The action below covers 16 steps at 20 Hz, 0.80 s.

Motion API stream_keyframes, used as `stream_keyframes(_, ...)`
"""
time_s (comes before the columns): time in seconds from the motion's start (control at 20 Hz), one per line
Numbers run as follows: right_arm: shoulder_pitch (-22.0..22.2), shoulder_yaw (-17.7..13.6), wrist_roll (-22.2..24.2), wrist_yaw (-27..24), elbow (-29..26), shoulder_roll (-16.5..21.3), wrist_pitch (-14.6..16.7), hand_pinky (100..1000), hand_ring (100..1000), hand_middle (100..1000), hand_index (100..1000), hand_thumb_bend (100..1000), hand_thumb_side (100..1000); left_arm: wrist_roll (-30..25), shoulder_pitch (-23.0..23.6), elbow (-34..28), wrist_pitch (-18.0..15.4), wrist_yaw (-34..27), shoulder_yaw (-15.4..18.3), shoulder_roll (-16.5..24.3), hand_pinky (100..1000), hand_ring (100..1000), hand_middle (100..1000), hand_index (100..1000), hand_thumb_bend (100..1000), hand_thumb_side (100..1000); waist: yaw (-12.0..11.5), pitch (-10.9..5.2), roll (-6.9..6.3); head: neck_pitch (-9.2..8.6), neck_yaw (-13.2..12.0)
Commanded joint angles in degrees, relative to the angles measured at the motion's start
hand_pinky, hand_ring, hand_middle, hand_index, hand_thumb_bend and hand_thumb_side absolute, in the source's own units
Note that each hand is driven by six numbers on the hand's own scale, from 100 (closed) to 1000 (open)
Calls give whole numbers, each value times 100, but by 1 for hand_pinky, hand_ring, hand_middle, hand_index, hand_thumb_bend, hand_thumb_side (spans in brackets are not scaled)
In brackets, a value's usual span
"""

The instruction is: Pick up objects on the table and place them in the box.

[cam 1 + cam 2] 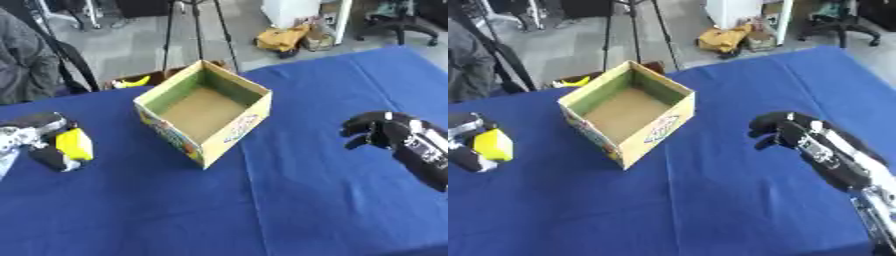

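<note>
The left hand (48, 142) was at the left edge of the blue table (289, 200), its fingers curled round a yellow block (75, 143), which it held off the cloth. The block sat between the fingers and the thumb, well to the left of the box (203, 111). The box stood open near the middle of the table, turned corner-on, with only its brown floor showing inside. The right hand (785, 131) hovered over the table to the right of the box, apart from it, fingers bent partway inward and holding nothing, touching neither box nor cloth.
</note>
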<state>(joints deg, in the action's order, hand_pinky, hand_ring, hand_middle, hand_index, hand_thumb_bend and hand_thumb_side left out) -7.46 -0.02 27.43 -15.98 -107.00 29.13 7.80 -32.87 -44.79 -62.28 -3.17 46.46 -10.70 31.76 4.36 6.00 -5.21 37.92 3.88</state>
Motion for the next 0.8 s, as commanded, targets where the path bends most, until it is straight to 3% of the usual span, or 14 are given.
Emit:
stream_keyframes(0.05, -25, -53, 2, -7, -29, 131, 2, 709, 790, 762, 830, 100, 790, 59, -328, -414, 98, -56, 21, 147, 535, 450, 428, 573, 100, 198, -3, -100, 24, -38, 16)
stream_keyframes(0.35, -51, -4, 52, -51, -26, 113, -18, 709, 790, 762, 830, 100, 793, 571, -797, -391, 390, 424, -65, -514, 545, 456, 435, 581, 100, 201, 120, -130, 38, -102, -76)
stream_keyframes(0.8, -223, 125, 203, -53, -49, 118, -55, 709, 790, 762, 831, 100, 797, 1694, -1132, 586, 882, 1789, 49, -1703, 564, 475, 454, 606, 100, 199, 476, -23, -47, -207, -213)
